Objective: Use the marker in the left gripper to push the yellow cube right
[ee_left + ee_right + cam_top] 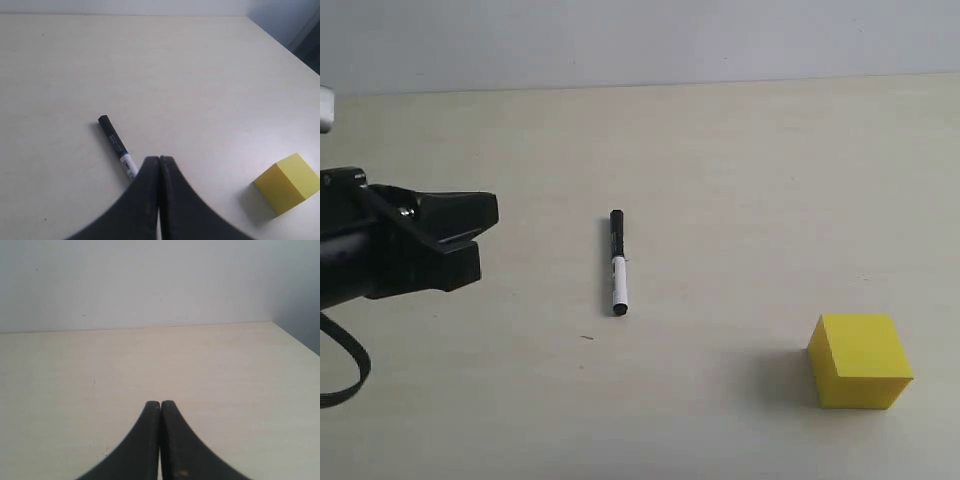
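The marker [617, 262] lies flat on the table near the middle, black cap toward the far side, white barrel toward me. It also shows in the left wrist view as the marker [118, 146], partly hidden behind the jaw tips. My left gripper [485, 235] hovers to the marker's left, well apart from it, shut with nothing between its jaws; its tips [159, 159] are pressed together. The yellow cube [860, 360] sits at the front right, also seen as the cube [289, 183]. My right gripper [160, 403] is shut and empty; the exterior view does not show it.
The pale table [740, 170] stretches around the marker and cube. Its far edge meets a grey wall [640, 40]. The table's right edge [280, 45] shows in the left wrist view. A black cable loop [345, 370] hangs under the left arm.
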